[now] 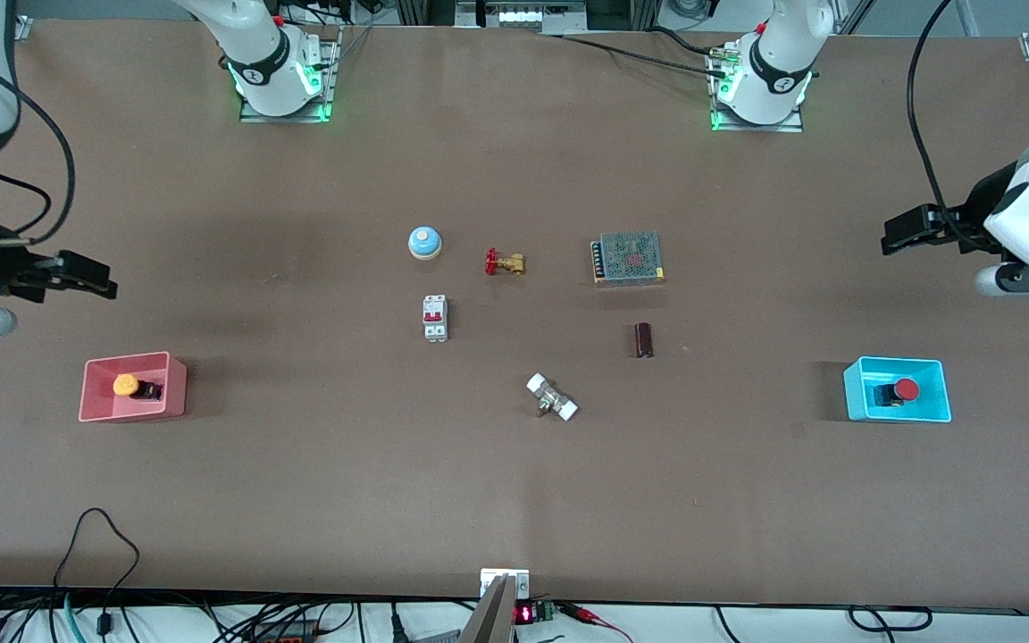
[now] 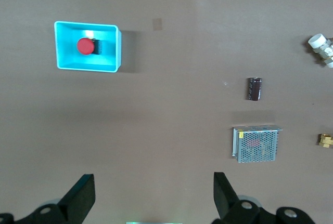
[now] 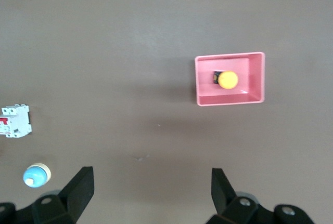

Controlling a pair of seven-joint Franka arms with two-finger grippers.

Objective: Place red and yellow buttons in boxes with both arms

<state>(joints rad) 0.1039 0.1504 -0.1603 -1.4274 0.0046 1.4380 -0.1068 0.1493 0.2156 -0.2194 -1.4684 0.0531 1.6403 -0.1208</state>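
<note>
The yellow button [image 1: 127, 385] lies in the pink-red box [image 1: 177, 387] near the right arm's end of the table; both show in the right wrist view, button [image 3: 227, 79] in box [image 3: 257, 81]. The red button [image 1: 905, 389] lies in the cyan-blue box [image 1: 855, 390] near the left arm's end; both show in the left wrist view, button [image 2: 85, 46] in box [image 2: 62, 47]. My right gripper [image 1: 90, 277] is open and empty, raised over bare table beside the pink box. My left gripper [image 1: 903, 230] is open and empty, raised over bare table beside the cyan box.
In the table's middle lie a blue domed bell [image 1: 424, 242], a brass valve with red handle [image 1: 504, 263], a white circuit breaker [image 1: 435, 317], a meshed power supply [image 1: 628, 258], a dark cylinder [image 1: 644, 340] and a white-capped fitting [image 1: 552, 397].
</note>
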